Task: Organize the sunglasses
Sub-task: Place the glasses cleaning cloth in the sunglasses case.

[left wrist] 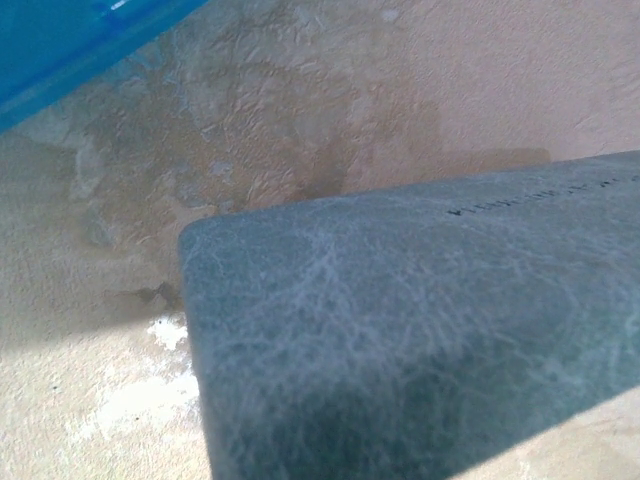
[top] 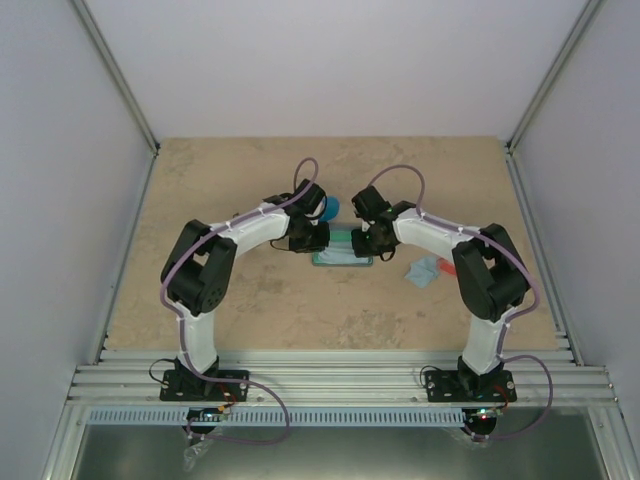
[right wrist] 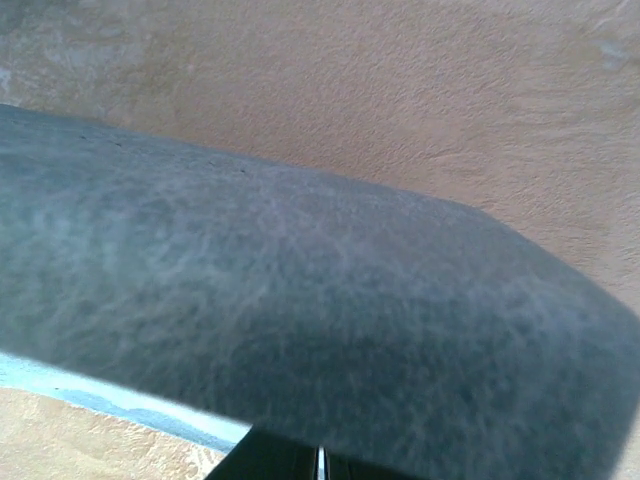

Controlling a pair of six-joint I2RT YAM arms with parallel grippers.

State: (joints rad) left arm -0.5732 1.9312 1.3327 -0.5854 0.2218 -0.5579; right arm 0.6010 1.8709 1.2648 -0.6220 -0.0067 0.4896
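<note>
Neither pair of sunglasses shows in any view. The grey-blue rectangular case (top: 343,258) lies mid-table and fills both wrist views (left wrist: 420,330) (right wrist: 300,300). My left gripper (top: 318,238) is at its left end. Its fingers are out of the left wrist view, so I cannot tell how the jaws stand. My right gripper (top: 365,240) is at the case's right end. In the right wrist view its dark fingers (right wrist: 290,462) sit together under the case's edge with only a thin slit between them (right wrist: 320,465). A pale blue strip (right wrist: 110,398) runs along the case's lower edge.
The glossy blue oval case (top: 331,208) lies just behind my left gripper and shows at the top left of the left wrist view (left wrist: 60,45). A light blue cloth (top: 424,271) lies right of the rectangular case with a small reddish bit at its edge. Aluminium rails run along the table's sides.
</note>
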